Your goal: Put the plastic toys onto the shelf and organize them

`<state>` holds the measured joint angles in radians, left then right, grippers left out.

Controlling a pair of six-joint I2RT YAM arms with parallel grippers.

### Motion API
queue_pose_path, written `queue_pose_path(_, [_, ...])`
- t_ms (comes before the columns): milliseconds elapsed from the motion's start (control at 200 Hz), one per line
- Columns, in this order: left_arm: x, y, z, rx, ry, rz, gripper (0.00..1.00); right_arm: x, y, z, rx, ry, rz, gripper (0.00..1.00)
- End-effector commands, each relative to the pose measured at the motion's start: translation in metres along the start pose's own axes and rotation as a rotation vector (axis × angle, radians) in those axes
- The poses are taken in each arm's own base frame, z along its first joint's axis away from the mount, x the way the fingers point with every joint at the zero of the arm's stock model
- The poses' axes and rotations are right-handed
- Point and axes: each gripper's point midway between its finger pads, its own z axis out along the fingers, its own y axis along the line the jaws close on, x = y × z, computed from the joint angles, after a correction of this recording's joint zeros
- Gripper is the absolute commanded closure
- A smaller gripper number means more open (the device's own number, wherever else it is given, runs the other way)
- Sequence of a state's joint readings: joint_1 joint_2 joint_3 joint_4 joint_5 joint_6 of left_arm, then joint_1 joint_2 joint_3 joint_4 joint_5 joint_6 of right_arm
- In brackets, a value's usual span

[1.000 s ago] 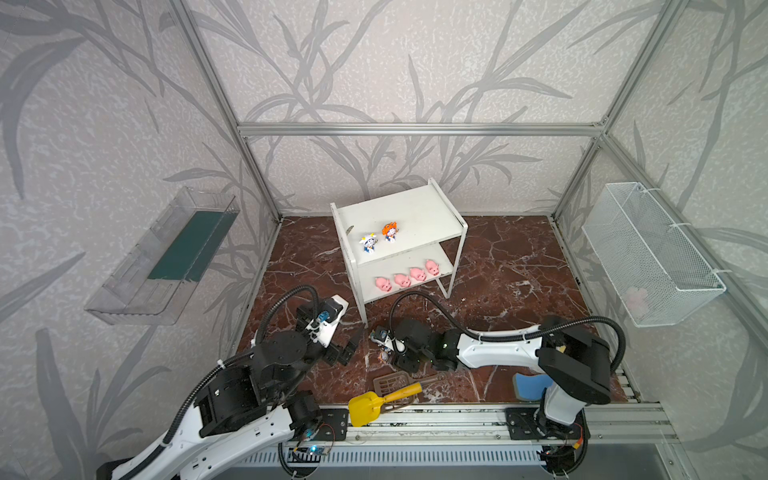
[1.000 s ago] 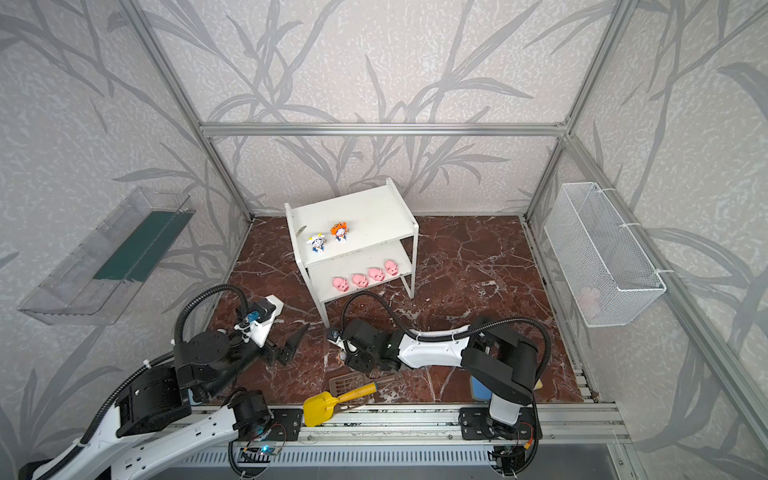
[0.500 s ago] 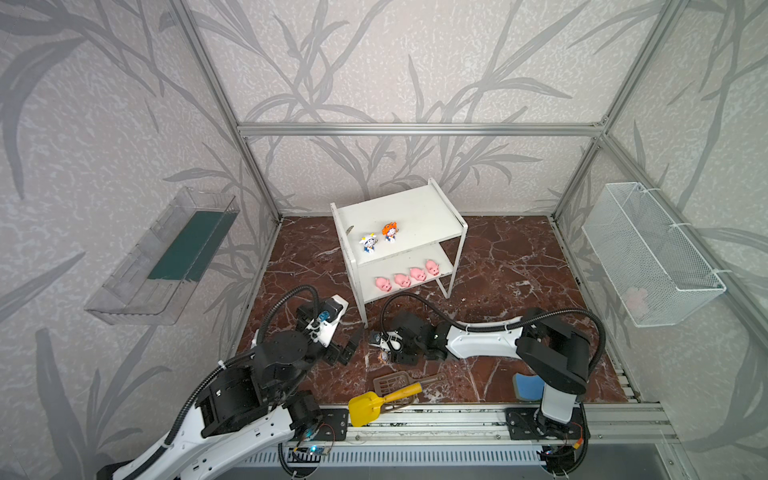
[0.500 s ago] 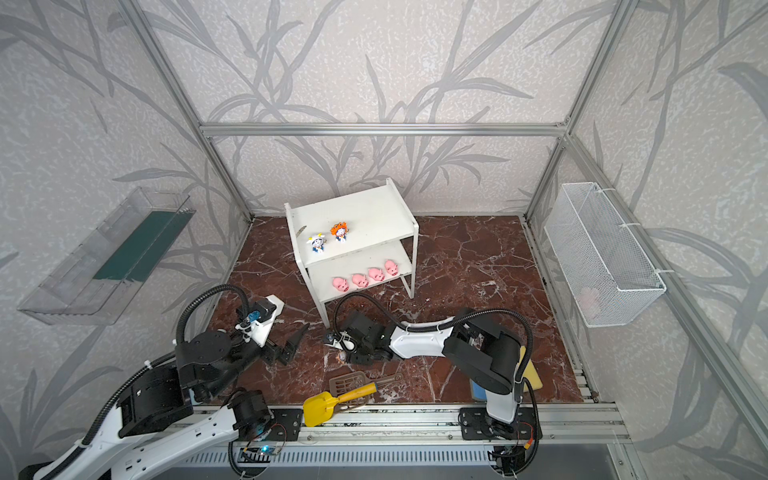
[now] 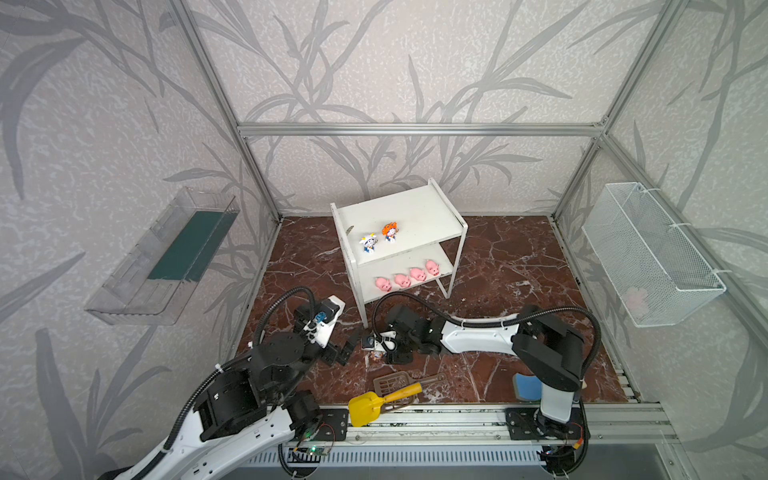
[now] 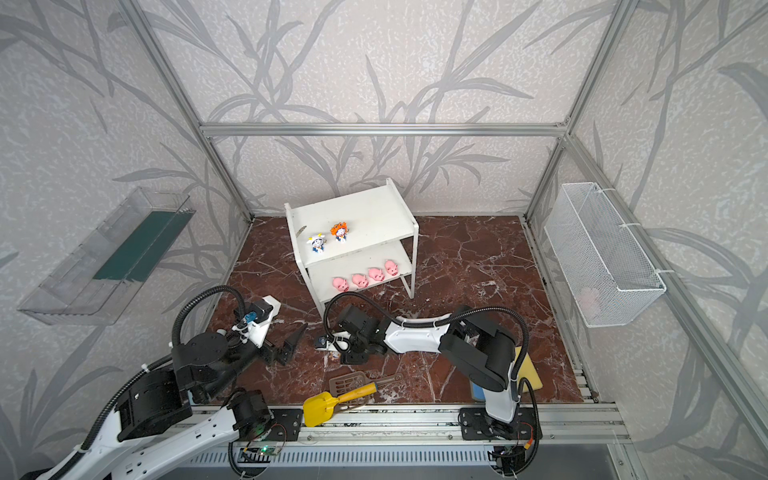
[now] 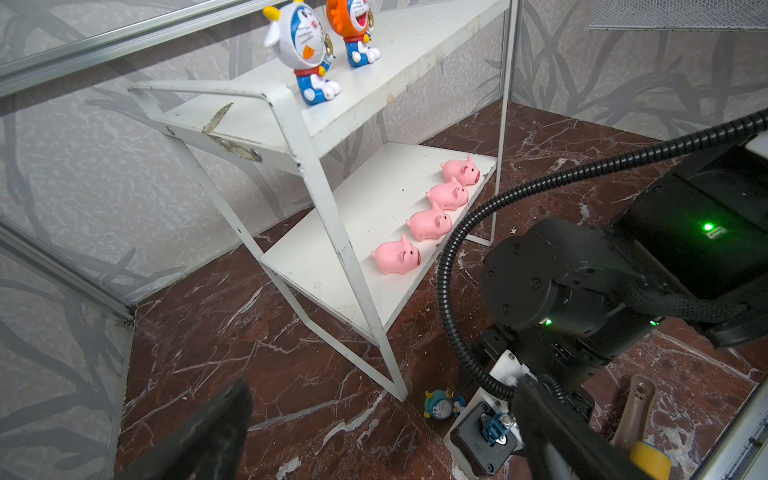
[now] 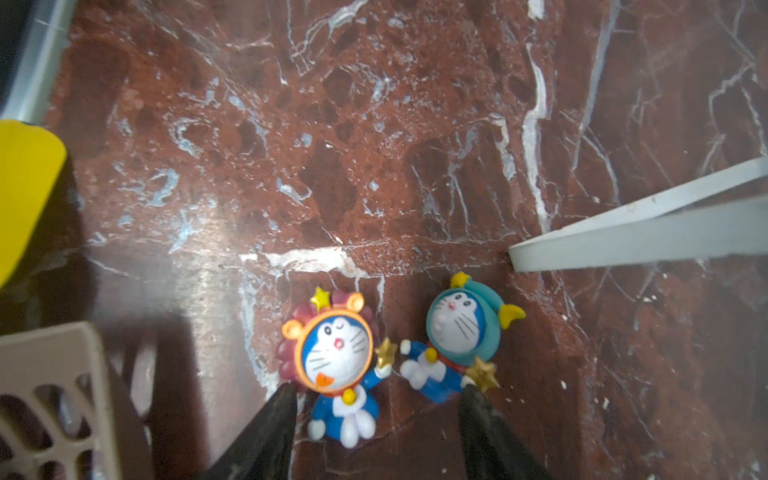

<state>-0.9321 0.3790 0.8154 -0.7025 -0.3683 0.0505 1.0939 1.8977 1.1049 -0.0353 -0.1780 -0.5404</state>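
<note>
Plastic toys, count, left to right? (M)

Eight. Shelf (image 5: 415, 210), upper board: two, white-headgear figurine (image 5: 369, 242) then orange-headgear figurine (image 5: 390, 232). Lower board: four pink pigs (image 5: 402, 280) in one row along the front edge. Marble floor (image 5: 498, 266), just before the shelf's front left leg: two more, brown-maned figurine (image 8: 334, 361) and teal-hooded figurine (image 8: 457, 332), the teal one nearer the leg. (K)

Arms? (M)

Left arm (image 5: 232, 399) folded low at the left. The left gripper (image 7: 382, 390) is aimed at the shelf, above the floor, jaws at full spread, empty. Right arm (image 5: 478, 336) stretched low from its base toward the middle, wrist bent down. The right gripper (image 8: 378, 390) points at the floor, jaws about half apart, both floor figurines between its fingertips (image 8: 270, 432), gripping neither. Contact: cannot tell. (K)

Orientation? (M)

Pigs: long axes across the board, snouts toward the open front. Upper figurines upright, facing front. Floor pair side by side, faces up toward the wrist camera, long axes at a clear angle to each other. (K)
</note>
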Motion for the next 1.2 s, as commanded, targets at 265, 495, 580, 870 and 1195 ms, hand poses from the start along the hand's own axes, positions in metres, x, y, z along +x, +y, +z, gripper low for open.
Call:
queue_pose_path(265, [0.000, 0.002, 0.001, -0.008, -0.011, -0.004, 0.01, 0.008, 0.011, 0.011, -0.074, 0.030, 0.023, 0.48])
queue_pose_path(495, [0.000, 0.002, 0.001, -0.008, -0.009, -0.007, 0.01, 0.014, 0.015, 0.012, -0.096, 0.039, 0.037, 0.54])
queue_pose_path(580, [0.000, 0.001, 0.002, -0.008, -0.006, -0.008, 0.01, 0.016, 0.016, 0.011, -0.098, 0.044, 0.042, 0.66])
queue_pose_path(870, [0.000, 0.001, 0.002, -0.006, -0.004, -0.011, 0.01, 0.032, 0.006, 0.003, -0.043, 0.066, 0.084, 0.76])
queue_pose_path(1195, [-0.001, 0.001, 0.003, -0.007, -0.004, -0.012, 0.01, 0.052, 0.003, -0.017, 0.000, 0.080, 0.124, 0.78])
